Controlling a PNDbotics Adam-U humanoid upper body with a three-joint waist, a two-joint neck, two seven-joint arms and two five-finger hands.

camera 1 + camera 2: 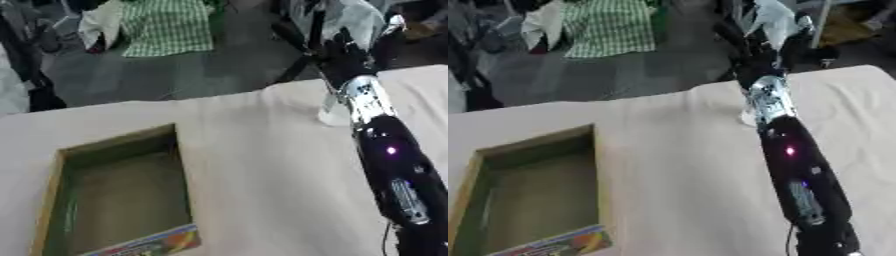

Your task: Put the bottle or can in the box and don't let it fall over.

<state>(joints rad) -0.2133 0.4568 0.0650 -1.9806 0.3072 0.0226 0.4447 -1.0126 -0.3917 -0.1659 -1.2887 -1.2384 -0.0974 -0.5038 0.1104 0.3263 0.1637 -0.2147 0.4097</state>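
Observation:
An open cardboard box (54, 200) with a greenish inside and a colourful printed flap at its near end lies on the left of the pale table. A small pale, see-through thing (332, 115), probably the foot of a bottle, stands near the table's far edge on the right. My right arm covers the rest of it. That arm reaches up from the lower right corner. My right hand (343, 54) is dark and sits just above and beyond the pale thing. Whether the hand holds it is hidden. The box has nothing inside.
The table's far edge (219, 95) runs close behind the pale thing, with grey floor beyond. A green checked cloth (166, 25) and dark stands are at the back. Bare table lies between the box and my arm.

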